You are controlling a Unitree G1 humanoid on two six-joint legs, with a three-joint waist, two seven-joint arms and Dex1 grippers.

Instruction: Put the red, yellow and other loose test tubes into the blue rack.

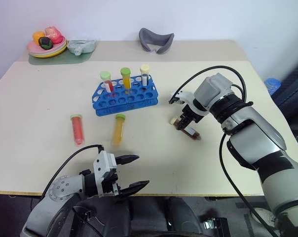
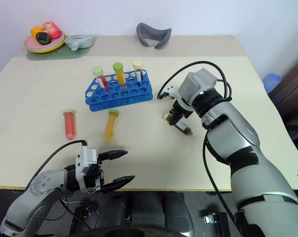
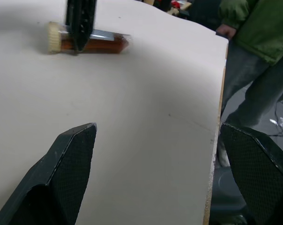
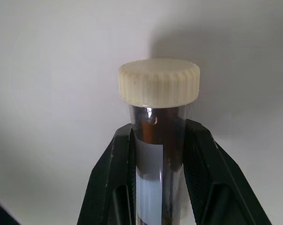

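A dark brown loose test tube (image 1: pixel 190 131) with a cream cap (image 4: pixel 159 82) is being lifted off the table to the right of the blue rack (image 1: pixel 123 100). My right gripper (image 1: pixel 183 121) points down and is shut on it just below the cap. A red tube (image 1: pixel 77 129) and an orange-yellow tube (image 1: pixel 119 129) lie flat in front of the rack. Three capped tubes (image 1: pixel 126 77) stand upright in the rack's back row. My left gripper (image 1: pixel 133 172) hovers open near the table's front edge, holding nothing.
A plate of toy fruit (image 1: pixel 46 45), a pale green dish (image 1: pixel 81 46) and a grey curved object (image 1: pixel 156 39) sit at the back. A person in a green jacket (image 3: pixel 258 28) stands beyond the table's right edge (image 3: pixel 218 108).
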